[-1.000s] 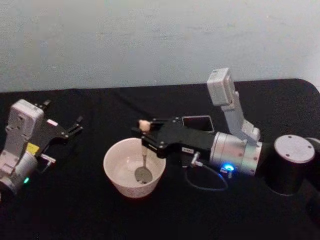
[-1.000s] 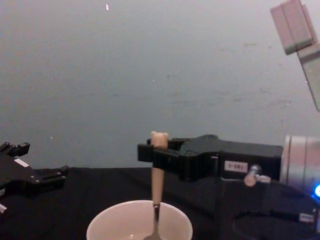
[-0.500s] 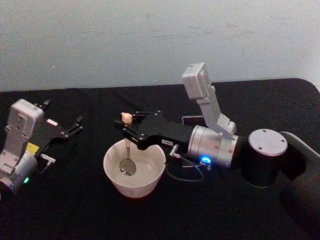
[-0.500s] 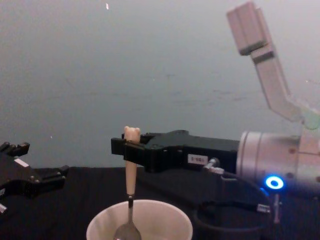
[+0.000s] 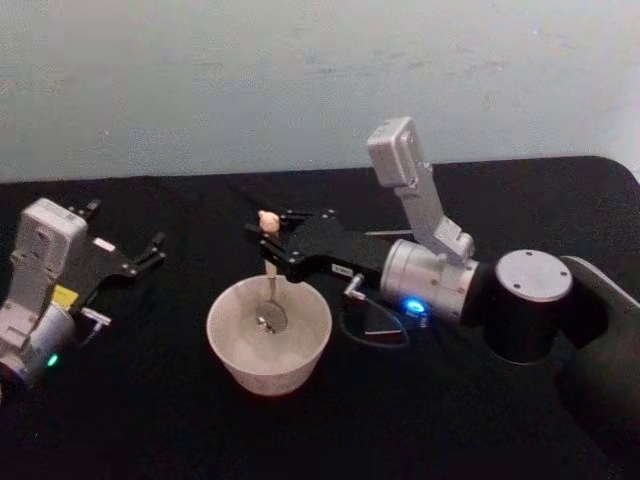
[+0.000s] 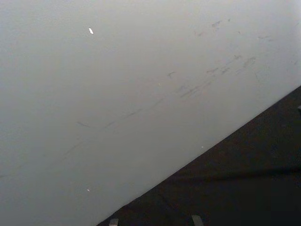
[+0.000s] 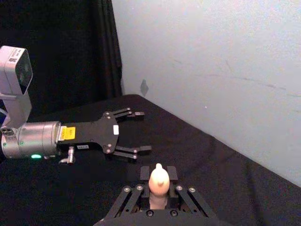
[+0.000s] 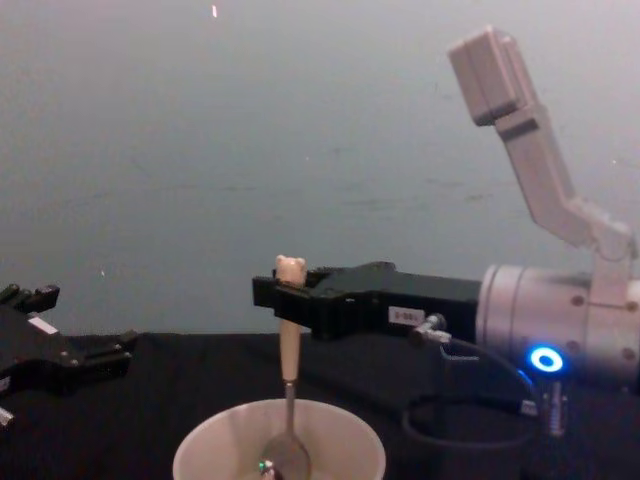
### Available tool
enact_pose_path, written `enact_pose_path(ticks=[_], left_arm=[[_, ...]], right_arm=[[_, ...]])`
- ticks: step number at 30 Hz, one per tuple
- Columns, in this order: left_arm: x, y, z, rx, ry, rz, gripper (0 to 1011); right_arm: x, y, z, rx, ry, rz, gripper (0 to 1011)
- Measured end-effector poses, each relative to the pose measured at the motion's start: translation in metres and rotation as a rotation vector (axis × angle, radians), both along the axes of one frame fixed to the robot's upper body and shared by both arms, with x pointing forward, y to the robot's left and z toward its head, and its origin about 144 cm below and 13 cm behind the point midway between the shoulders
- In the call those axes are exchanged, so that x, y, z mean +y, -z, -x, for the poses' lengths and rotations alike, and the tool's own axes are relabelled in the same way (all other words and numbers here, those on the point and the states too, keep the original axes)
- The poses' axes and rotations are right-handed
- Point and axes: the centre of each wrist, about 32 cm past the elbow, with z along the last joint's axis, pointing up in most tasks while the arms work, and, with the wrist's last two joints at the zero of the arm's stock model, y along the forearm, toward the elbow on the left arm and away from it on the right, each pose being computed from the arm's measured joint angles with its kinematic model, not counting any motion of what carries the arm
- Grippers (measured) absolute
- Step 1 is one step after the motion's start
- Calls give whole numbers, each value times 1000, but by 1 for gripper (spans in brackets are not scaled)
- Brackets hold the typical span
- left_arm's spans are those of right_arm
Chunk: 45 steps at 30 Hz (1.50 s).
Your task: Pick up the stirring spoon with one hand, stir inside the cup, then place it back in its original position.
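Black flat R gripper (image 5: 268, 234) pinching cream bear-top metal spoon (image 5: 270, 288) | bowl inside round cream-white cup (image 5: 221, 345) | black L gripper (image 5: 126, 227) jaws spread, parked left

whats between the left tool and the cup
Bare black table lies between the left tool and the cup, as the head view shows.

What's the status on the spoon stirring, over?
Right gripper shut on stirring spoon, near upright, bowl down inside cup. Left gripper open, parked at left of table. Nothing seen blocking the cup.
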Motion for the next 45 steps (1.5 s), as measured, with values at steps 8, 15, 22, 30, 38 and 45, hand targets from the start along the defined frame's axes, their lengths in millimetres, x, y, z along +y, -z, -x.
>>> enact_pose_path(ticks=[8,15,22,30,38,45], left_arm=[[0,0,0,0,0,0,1001],[0,0,0,0,0,0,1001],[0,0,0,0,0,0,1001],[0,0,0,0,0,0,1001],[0,0,0,0,0,0,1001],[0,0,0,0,0,0,1001]], right_arm=[[-14,0,7,4,-2,11,213],[-23,-3,19,16,-38,4,213],[-20,-4,28,27,-82,-12,213],[-5,-5,26,25,-81,-27,213],[1,-5,17,13,-46,-26,213],[-3,-4,13,13,-27,-16,213]])
